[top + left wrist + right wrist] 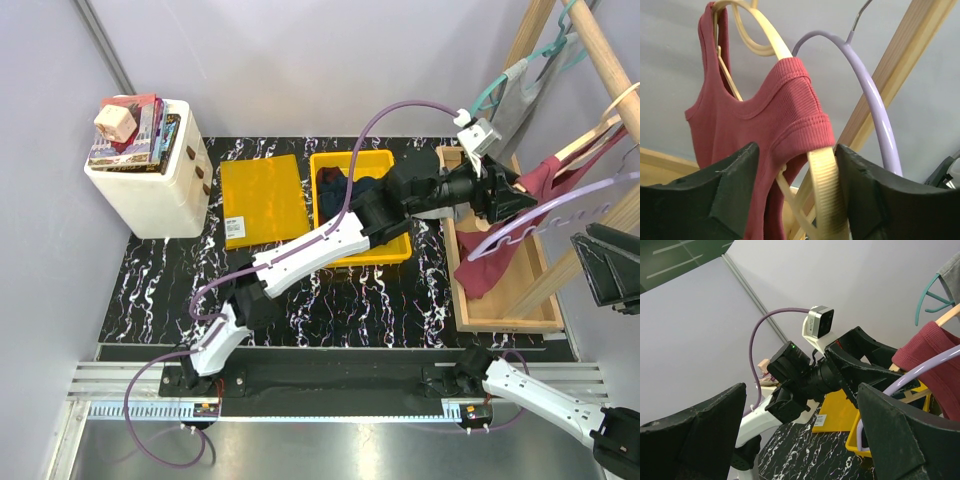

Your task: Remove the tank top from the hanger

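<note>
Tank top, red and ribbed, hangs on a cream hanger from the wooden rack that stands at the right side of the table. One shoulder strap lies over the hanger's arm, and my left gripper stands around that very spot. It has one finger on each side of the strap and the hanger arm, with the jaws apart and not pinching. Whether either pad touches the cloth or the hanger I cannot tell.

A lavender hanger hangs just beside the cream one. Farther along the rack, a teal hanger carries a grey garment.

My right gripper is spread wide with nothing between its fingers. It is up at the right edge of the scene, near the rack and facing my left arm.

Left of the rack a yellow bin sits on the table with dark clothing in it. A flat yellow board lies just left of the bin. A white box topped with books stands at the far left.
</note>
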`<action>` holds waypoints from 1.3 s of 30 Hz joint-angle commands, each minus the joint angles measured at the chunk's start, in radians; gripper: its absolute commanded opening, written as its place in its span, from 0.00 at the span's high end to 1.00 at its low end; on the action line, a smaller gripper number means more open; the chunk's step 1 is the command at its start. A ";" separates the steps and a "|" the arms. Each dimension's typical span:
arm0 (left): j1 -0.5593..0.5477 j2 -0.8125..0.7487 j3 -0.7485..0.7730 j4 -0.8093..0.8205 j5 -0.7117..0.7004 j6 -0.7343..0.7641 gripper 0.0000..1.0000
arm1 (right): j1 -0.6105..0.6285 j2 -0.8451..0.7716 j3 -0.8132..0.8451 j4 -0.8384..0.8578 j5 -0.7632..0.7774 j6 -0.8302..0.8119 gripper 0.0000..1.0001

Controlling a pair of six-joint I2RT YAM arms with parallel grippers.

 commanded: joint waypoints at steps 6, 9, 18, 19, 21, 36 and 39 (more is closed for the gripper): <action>-0.003 0.073 0.137 0.074 -0.042 -0.047 0.67 | 0.004 -0.010 -0.009 0.004 0.017 0.010 0.00; -0.002 0.057 0.149 0.061 -0.066 -0.037 0.85 | 0.003 -0.010 -0.008 0.006 0.021 0.008 0.00; 0.002 -0.032 0.160 0.090 -0.076 -0.040 1.00 | 0.003 0.006 -0.003 0.004 0.013 0.005 0.00; 0.005 -0.041 0.160 0.117 -0.071 -0.049 1.00 | 0.003 0.007 -0.003 0.006 0.014 0.007 0.00; 0.020 -0.040 0.168 0.160 -0.031 -0.093 1.00 | 0.003 0.009 -0.003 0.004 0.014 0.008 0.00; 0.052 -0.202 0.085 0.138 0.024 -0.101 1.00 | 0.001 0.039 -0.009 0.012 0.008 0.024 0.00; 0.058 -0.280 -0.016 0.105 0.056 -0.095 1.00 | 0.003 0.044 -0.022 0.014 0.008 0.024 0.00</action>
